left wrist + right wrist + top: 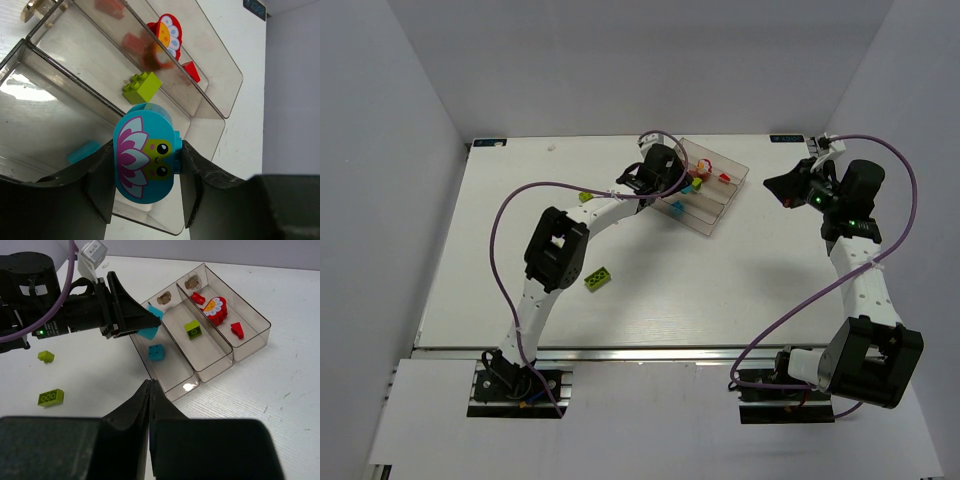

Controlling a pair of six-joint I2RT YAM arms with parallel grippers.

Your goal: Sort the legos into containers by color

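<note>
Left wrist: my left claw (145, 185) pinches a cyan brick (144, 150) over the tray (220, 107), right claw (150, 390) closed and empty, two green bricks (598, 279) unsorted.

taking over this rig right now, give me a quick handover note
Left gripper: fingers closed on a cyan piece with a magenta flower, held above the tray, near the compartment holding cyan.
Right gripper: shut, empty, off to the side of the tray.
Done: one cyan brick in one outer compartment, one lime brick in the middle one, three red pieces in the other outer one.
Left: drop the held piece in with the cyan brick, then move the two lime bricks lying on the table into the middle compartment.
</note>
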